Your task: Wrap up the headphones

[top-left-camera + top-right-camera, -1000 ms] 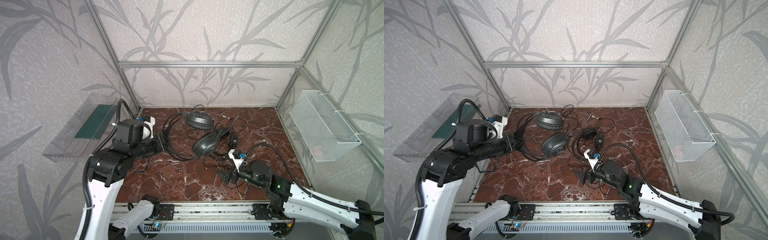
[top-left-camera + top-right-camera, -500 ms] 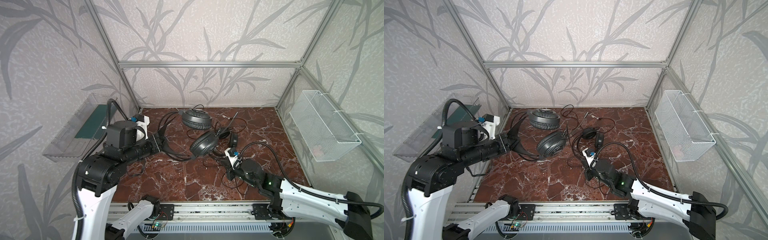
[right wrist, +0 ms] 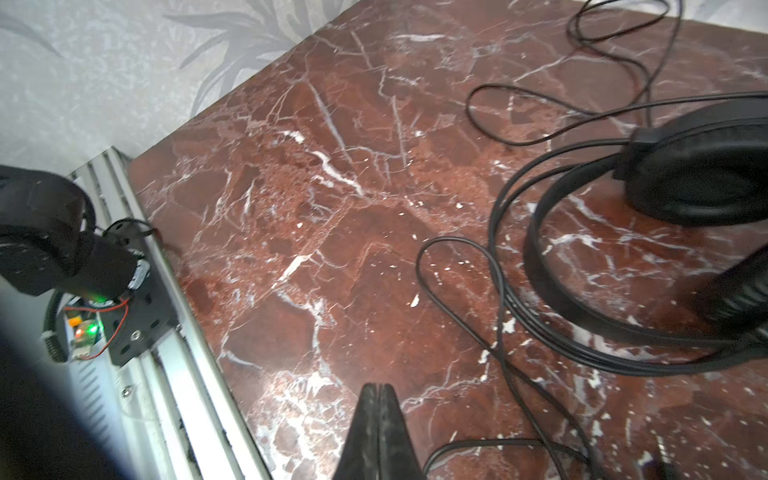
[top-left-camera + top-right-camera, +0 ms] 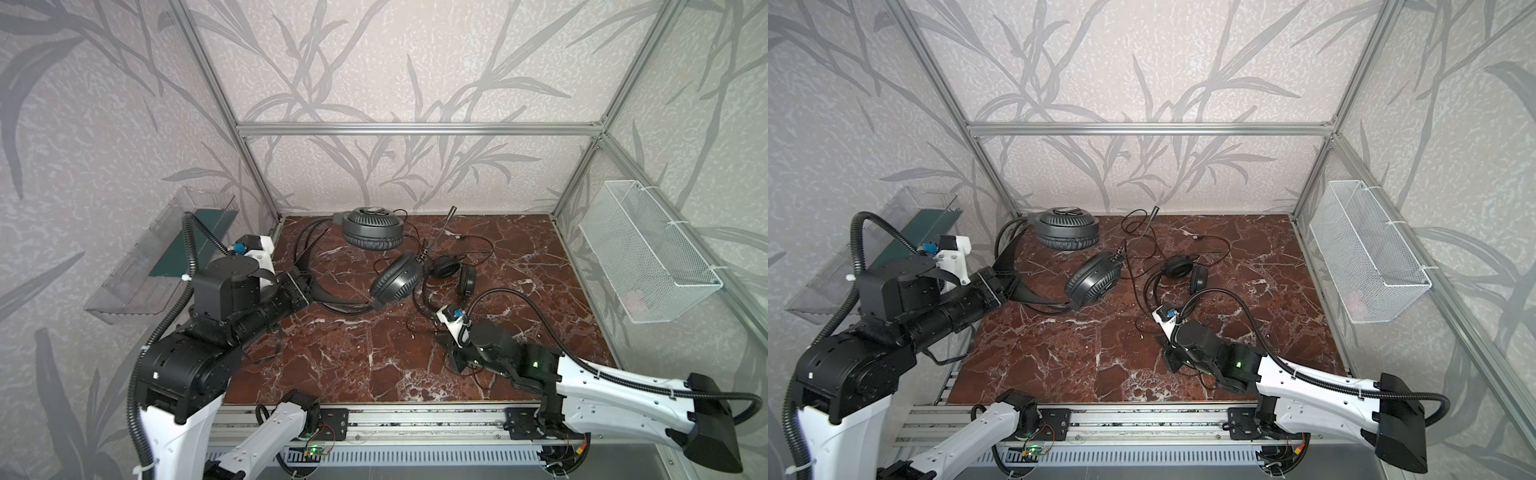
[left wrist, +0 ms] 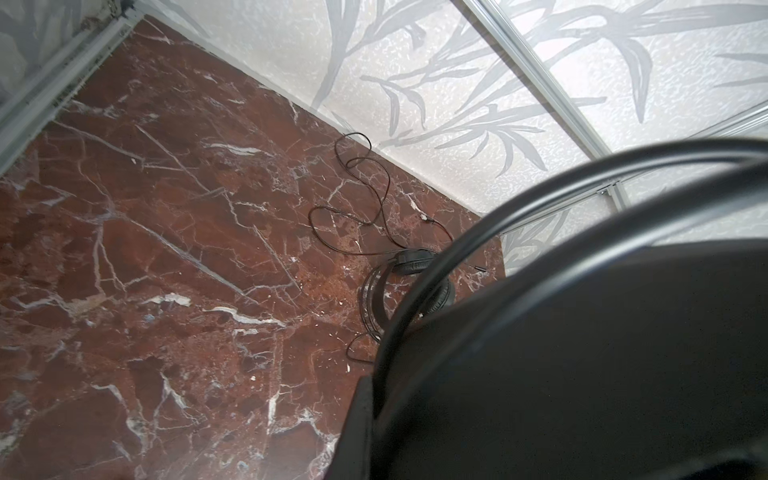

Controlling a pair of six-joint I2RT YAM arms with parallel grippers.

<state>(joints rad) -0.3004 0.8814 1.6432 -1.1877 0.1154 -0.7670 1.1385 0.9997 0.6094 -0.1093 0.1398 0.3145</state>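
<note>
By the front edge of the counter point(image 4: 353, 365), the right end effector point(image 3: 378, 395) is pinched fully closed, nothing visible between its jaws. Mid-counter lie the small headphones point(image 4: 445, 266). At the left edge, the left end effector point(image 4: 306, 286) clamps the headband point(image 4: 328, 296) of the large headphones point(image 4: 397, 282), one earcup point(image 4: 372, 228) at the far edge.

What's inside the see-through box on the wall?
A flat dark green panel shows through the clear bin, slanting along its inside. The left arm's ribbed hose crosses in front and hides a strip of it. The bin's lower end is too hazy to tell.
</note>
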